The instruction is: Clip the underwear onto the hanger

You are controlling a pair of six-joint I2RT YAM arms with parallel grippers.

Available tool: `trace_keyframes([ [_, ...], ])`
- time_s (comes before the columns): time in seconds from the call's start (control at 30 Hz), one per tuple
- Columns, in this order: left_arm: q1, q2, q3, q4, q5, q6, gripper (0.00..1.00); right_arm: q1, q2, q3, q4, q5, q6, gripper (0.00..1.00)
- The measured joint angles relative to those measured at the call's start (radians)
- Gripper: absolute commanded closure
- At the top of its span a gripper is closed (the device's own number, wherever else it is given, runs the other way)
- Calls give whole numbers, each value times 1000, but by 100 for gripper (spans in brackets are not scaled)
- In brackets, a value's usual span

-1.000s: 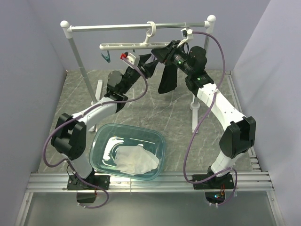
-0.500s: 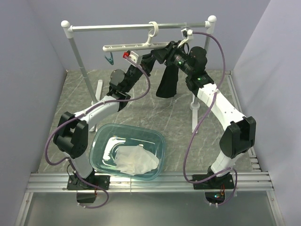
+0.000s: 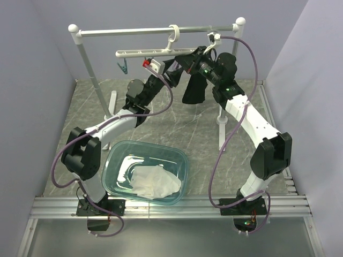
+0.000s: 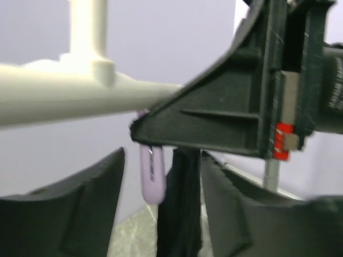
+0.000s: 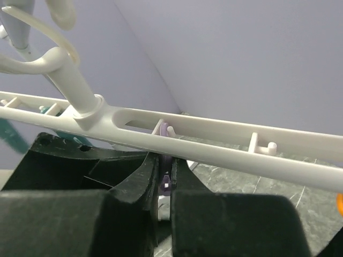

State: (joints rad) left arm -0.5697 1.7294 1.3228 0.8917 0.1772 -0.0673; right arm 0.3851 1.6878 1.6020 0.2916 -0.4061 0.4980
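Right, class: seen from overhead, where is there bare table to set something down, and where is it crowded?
Free: bare marble between the tub and the right arm; left of the rack post. Crowded: under the hanger, where left gripper, right gripper and underwear bunch.

The underwear (image 3: 194, 91) is showing plain black all over; the hanger (image 3: 144, 52) is appearing white, with two teal pegs, one purple peg and one orange peg. The rack (image 3: 155, 31) is showing white, the table (image 3: 203, 134) grey with pale marble veining, the tub (image 3: 110, 155) translucent teal, the cloth (image 3: 155, 182) white, the cables (image 3: 220, 158) purple.
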Motion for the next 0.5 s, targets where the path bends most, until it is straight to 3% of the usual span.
trace_keyframes([
  [0.03, -2, -1, -3, -1, 1, 1, 27, -3, 0, 0, 1, -1, 2, 100],
  [0.13, -8, -28, -58, -8, 3, 1, 20, -8, 0, 0, 1, -3, 4, 100],
  [0.5, 15, -210, -361, -31, 73, -53, 25, -20, 0, 0, 1, -48, 45, 100],
])
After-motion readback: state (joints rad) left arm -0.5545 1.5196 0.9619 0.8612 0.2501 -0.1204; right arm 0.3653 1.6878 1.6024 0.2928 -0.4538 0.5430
